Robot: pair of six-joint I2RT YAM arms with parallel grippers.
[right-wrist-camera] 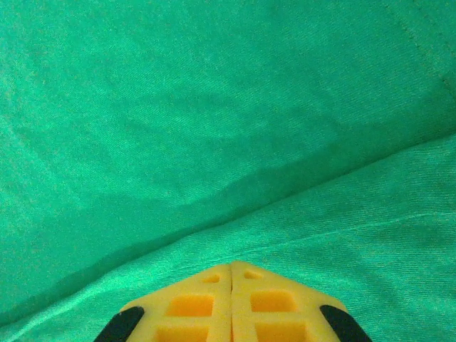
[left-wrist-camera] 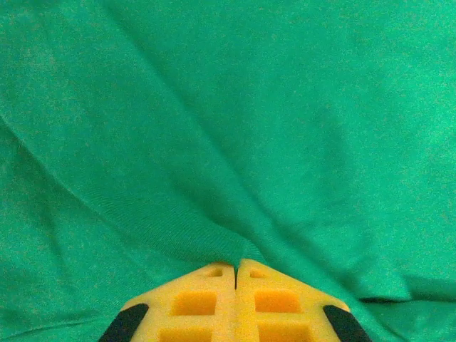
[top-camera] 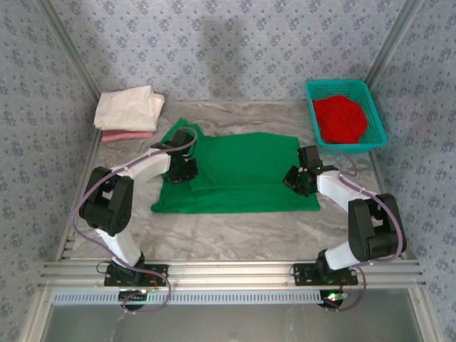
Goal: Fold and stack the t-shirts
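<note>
A bright green t-shirt (top-camera: 242, 171) lies spread across the middle of the table, its near part doubled over toward the back. My left gripper (top-camera: 179, 173) sits on its left side. In the left wrist view that gripper (left-wrist-camera: 236, 265) is shut, with a ridge of the green t-shirt (left-wrist-camera: 214, 142) pinched in its yellow tips. My right gripper (top-camera: 296, 179) rests at the shirt's right edge. In the right wrist view it (right-wrist-camera: 231, 267) is shut on the upper layer of the green t-shirt (right-wrist-camera: 214, 107). A folded cream-white t-shirt (top-camera: 128, 107) lies on a pink t-shirt (top-camera: 128, 135) at the back left. A red t-shirt (top-camera: 340, 119) is bunched in the basket.
The teal mesh basket (top-camera: 377, 121) stands at the back right corner. Patterned walls close in the back and both sides. Bare marbled table (top-camera: 228, 231) runs in front of the green shirt, up to the metal rail at the near edge.
</note>
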